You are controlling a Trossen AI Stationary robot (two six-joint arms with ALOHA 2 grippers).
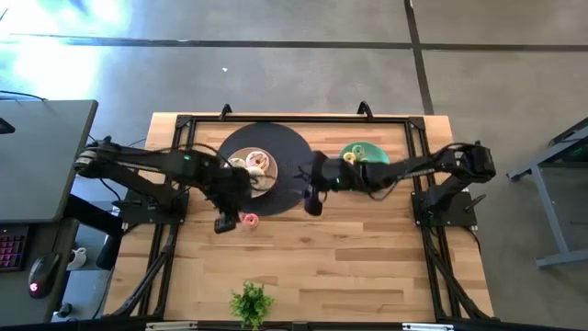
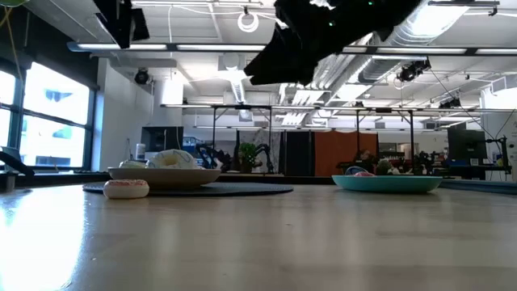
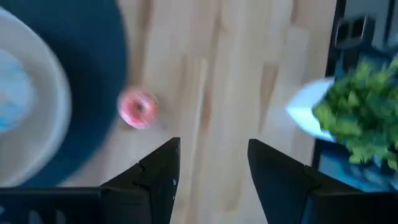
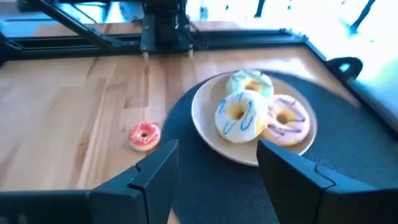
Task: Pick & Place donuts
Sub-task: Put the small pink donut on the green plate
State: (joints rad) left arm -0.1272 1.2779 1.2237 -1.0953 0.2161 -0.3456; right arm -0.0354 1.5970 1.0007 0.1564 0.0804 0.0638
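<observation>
A small pink-red donut [image 1: 248, 220] lies flat on the bare wood beside the dark round mat; it also shows in the wrist views [image 3: 138, 109] [image 4: 144, 135] and the low view [image 2: 127, 187]. My left gripper [image 1: 225, 222] hovers open just left of it, raised above the table [image 3: 211, 165]. Three larger donuts, white [image 4: 239, 115], pink [image 4: 286, 118] and green [image 4: 249, 81], rest on the beige plate [image 1: 269, 184]. Small donuts [image 1: 350, 157] lie on the teal plate [image 1: 372, 150]. My right gripper [image 1: 312, 198] is open and raised over the mat's right edge, facing the beige plate [image 4: 217, 168].
The dark round mat [image 1: 294, 147] lies under the beige plate. A leafy plant [image 1: 251, 303] stands at the table's near edge and shows in the left wrist view [image 3: 364, 118]. Bare wood [image 1: 349, 248] stretches between the plates and the plant.
</observation>
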